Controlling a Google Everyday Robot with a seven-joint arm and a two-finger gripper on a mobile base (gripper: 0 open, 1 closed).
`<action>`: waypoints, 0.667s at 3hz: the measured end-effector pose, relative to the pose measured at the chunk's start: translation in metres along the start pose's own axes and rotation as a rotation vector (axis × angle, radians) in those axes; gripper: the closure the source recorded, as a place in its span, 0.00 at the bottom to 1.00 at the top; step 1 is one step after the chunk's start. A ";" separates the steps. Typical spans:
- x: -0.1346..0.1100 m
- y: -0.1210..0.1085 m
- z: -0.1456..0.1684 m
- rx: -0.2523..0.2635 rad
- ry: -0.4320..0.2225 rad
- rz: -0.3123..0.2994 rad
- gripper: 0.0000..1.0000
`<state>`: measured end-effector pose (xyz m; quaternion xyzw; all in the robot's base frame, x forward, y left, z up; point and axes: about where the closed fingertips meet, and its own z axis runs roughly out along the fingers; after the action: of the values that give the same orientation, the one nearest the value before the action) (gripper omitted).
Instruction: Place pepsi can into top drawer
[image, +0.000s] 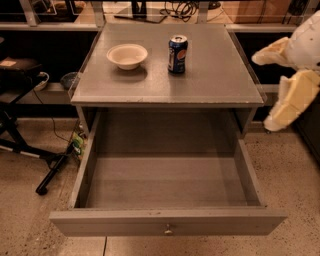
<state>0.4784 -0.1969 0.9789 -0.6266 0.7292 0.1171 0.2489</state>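
The pepsi can (178, 54) is dark blue with a silver top. It stands upright on the grey cabinet top (200, 80), right of centre toward the front. The top drawer (165, 185) is pulled fully open below and is empty inside; its front panel carries a small round knob (168, 230). My gripper (262, 93) hangs in the air at the right edge of the view, beside the cabinet's right side. Its two cream fingers (290, 100) are spread apart and hold nothing. It is well apart from the can.
A cream round bowl (127, 55) sits on the cabinet top, left of the can. A dark stand with legs and cables (30, 145) is on the floor at the left. Shelving with cables (165, 10) runs behind the cabinet.
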 end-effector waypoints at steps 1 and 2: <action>-0.006 -0.016 0.013 -0.009 -0.114 0.032 0.00; -0.006 -0.017 0.013 -0.005 -0.116 0.034 0.00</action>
<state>0.4979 -0.1887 0.9728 -0.6069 0.7237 0.1593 0.2872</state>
